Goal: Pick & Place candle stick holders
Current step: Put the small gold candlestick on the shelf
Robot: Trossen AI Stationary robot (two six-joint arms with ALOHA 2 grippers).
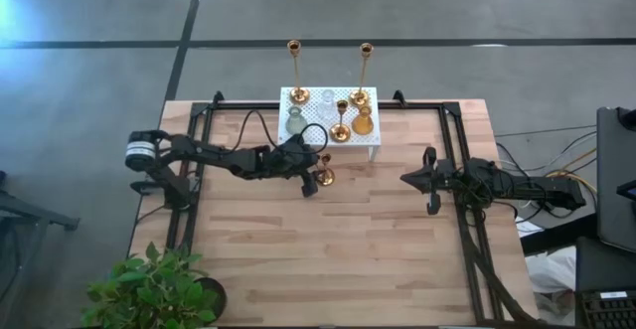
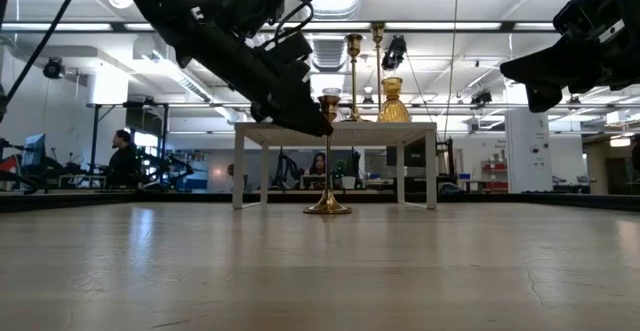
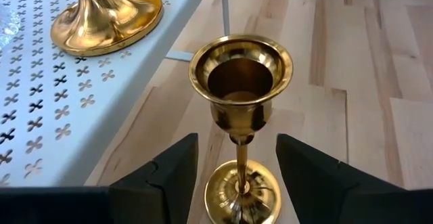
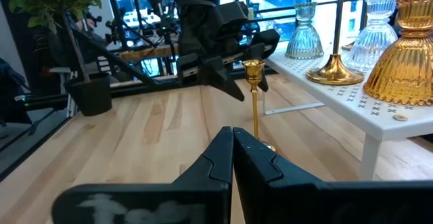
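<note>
The left gripper (image 3: pixel 237 176), fingers spread, straddles the thin stem of a short brass candle stick holder (image 3: pixel 241 116), likely rigid, slippery and top-heavy; right gripper (image 4: pixel 232 158) waits shut.

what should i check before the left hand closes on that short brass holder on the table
1. Left hand open, a finger on each side of the stem: ok.
2. Short brass candle holder upright, base flat on the table: ok.
3. Fingers not yet touching the stem, gaps on both sides: ok.
4. Room from the white perforated stand next to it: cannot tell; the stand's edge is close in the left wrist view.
5. Right hand shut and waiting well off to the other side: ok.
6. Grip height along the stem: cannot tell exactly; fingers look high, just below the cup.
</note>
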